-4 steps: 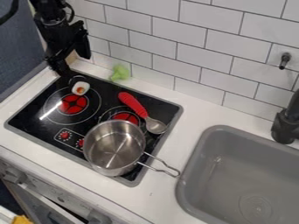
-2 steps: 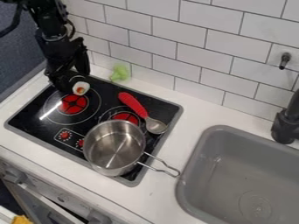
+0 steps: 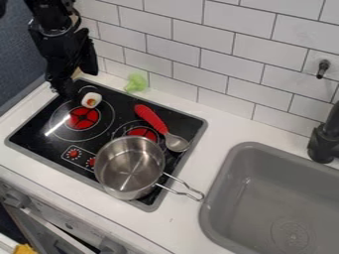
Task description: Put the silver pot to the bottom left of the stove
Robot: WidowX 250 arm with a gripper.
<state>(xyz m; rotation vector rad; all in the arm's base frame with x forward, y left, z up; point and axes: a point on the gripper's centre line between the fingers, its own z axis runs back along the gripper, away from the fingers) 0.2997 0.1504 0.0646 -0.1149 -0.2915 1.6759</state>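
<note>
Zero percent done, by judgement, with the silver pot (image 3: pixel 130 168) upright at the bottom right of the stove (image 3: pixel 46 148), handle out over the counter (image 3: pixel 179 221). Fingers spread wide at the gripper (image 3: pixel 69 94), beside the small white toy (image 3: pixel 91 100) and well apart from the pot. Left to do, presumably: grasp, shift to bottom left, release.
</note>
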